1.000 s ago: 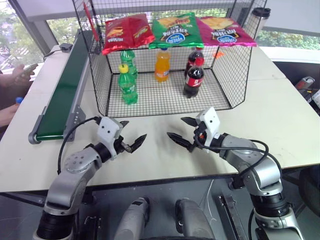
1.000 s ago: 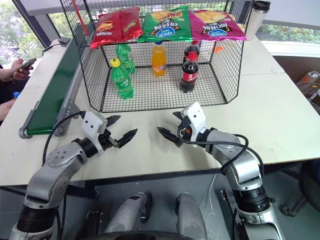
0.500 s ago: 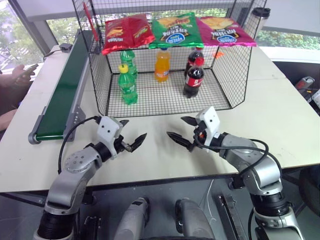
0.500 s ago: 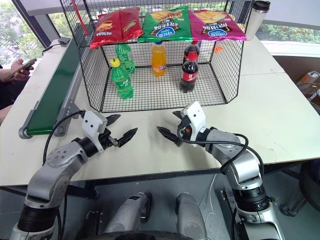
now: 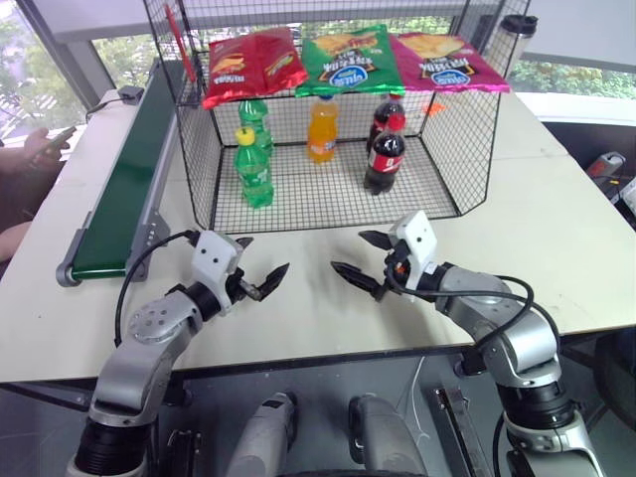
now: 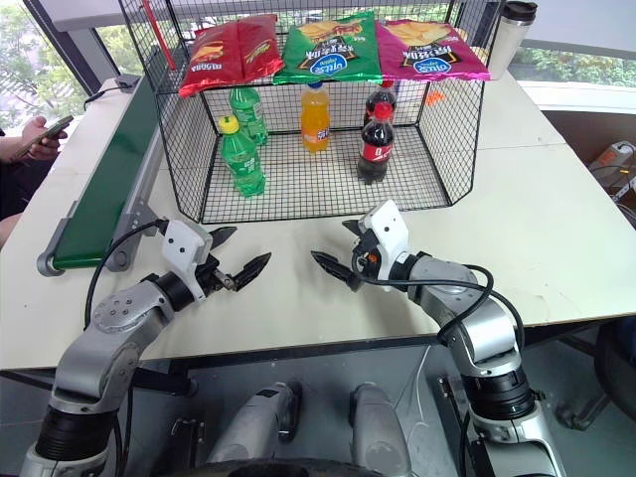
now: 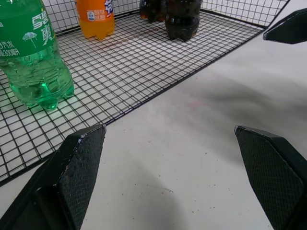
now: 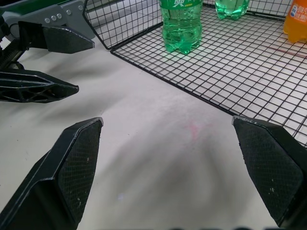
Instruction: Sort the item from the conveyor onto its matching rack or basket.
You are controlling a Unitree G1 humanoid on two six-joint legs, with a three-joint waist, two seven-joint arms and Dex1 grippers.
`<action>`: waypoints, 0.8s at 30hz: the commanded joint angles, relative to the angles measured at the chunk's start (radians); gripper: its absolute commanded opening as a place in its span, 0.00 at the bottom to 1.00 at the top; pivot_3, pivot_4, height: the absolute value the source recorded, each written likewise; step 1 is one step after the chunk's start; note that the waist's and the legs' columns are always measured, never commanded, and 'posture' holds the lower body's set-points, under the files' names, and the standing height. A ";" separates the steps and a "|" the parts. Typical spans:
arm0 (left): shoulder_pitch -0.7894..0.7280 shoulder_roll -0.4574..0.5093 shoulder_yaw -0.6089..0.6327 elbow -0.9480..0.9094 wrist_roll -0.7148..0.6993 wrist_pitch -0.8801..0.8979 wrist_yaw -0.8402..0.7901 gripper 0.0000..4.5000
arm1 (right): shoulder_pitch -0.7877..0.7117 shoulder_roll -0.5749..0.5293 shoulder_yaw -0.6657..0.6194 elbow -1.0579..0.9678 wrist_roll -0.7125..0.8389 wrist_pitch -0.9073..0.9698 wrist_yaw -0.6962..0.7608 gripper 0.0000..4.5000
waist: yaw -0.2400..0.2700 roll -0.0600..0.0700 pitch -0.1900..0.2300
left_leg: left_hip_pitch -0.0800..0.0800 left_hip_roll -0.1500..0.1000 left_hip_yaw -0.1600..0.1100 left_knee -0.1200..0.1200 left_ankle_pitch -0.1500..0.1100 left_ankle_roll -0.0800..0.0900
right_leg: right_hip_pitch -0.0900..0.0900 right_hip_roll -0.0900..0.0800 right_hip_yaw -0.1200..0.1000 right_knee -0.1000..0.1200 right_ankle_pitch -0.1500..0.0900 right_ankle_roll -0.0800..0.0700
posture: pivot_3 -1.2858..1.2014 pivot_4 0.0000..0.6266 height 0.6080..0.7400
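Black fingers on both arms stand spread wide, grasping nothing: left gripper (image 5: pixel 266 255) and right gripper (image 5: pixel 349 251) hover over the pale surface (image 5: pixel 556 229), tips facing each other, just in front of the cage's open side.

Change over the last second: none in the arms; pose and finger spread match the earlier pictures. One small difference at the left edge: a blue spot that lay by the person's arm is gone now. Too small to identify; possibly a cap, not confirmed.

Judgement: waiting state. Pick-up not begun, sorting not begun.

Item location: cannot tell where the blue-capped orange soda bottle to be sorted is. The visible stretch of the conveyor (image 5: pixel 124 189) is bare green belt.

Cage (image 5: pixel 199 179) contents:
- green bottles (image 5: pixel 252 169), one behind the other
- blue-capped orange soda (image 5: pixel 321 129), not the item, but it likely marks the matching spot
- cola bottles (image 5: pixel 385 154), the rear one half covered by the front one
- chip bags (image 5: pixel 348 60) lying on the top mesh

Hidden or unclear:
- conveyor's far end runs up behind the cage wall
- person's hand (image 5: pixel 45 147), holding a phone, is cut by the frame edge
- the left wrist view catches only a tip of one of the right gripper's fingers (image 7: pixel 288 28)
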 commanded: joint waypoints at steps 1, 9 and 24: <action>-0.004 0.000 0.008 -0.019 -0.002 -0.012 0.004 1.00 | -0.016 -0.001 0.000 -0.019 0.013 -0.016 0.005 0.99 | 0.000 0.000 0.000 | 0.000 0.000 0.000 0.000 0.000 0.000 | 0.000 0.000 0.000 0.000 0.000 0.000 | 0.52 0.24 0.99; -0.012 -0.007 0.014 -0.017 -0.005 0.013 0.027 1.00 | -0.017 -0.002 0.001 -0.021 0.015 -0.012 0.007 0.99 | 0.000 0.000 0.000 | 0.000 0.000 0.000 0.000 0.000 0.000 | 0.000 0.000 0.000 0.000 0.000 0.000 | 0.52 0.24 0.99; -0.020 0.006 0.006 0.001 0.028 -0.020 0.033 1.00 | -0.019 -0.007 0.002 -0.009 0.002 -0.025 0.016 0.99 | 0.000 0.000 0.000 | 0.000 0.000 0.000 0.000 0.000 0.000 | 0.000 0.000 0.000 0.000 0.000 0.000 | 0.52 0.24 0.99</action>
